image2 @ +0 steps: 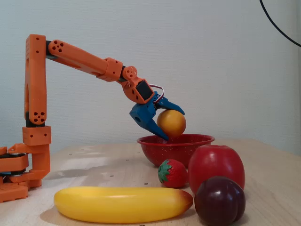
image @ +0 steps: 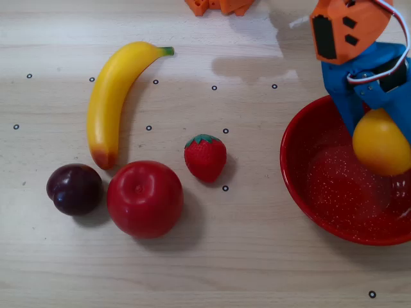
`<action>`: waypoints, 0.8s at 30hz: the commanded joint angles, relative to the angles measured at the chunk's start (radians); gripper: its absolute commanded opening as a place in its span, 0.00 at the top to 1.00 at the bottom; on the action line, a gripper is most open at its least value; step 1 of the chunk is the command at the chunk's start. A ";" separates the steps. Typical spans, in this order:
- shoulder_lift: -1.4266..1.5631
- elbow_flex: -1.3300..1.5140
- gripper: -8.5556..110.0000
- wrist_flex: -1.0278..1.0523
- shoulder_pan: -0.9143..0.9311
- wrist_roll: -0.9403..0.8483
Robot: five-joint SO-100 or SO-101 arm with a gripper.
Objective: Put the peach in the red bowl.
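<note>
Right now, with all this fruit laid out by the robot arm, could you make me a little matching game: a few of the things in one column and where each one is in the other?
Things:
1. peach
2. banana
3. strawberry
4. plum

Places:
A. on the table between the apple and the red bowl
B. held in the gripper above the red bowl
C. at the far left of the overhead view, beside the apple
D. lying lengthwise on the table, its tip near the plum

Pairs: 1-B, 2-D, 3-A, 4-C

A hobby or lab bench — pale wooden table (image: 257, 269) with marker dots; plain wall (image2: 225, 56).
</note>
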 commanded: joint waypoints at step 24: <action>0.272 -0.236 0.93 0.201 -0.097 -0.161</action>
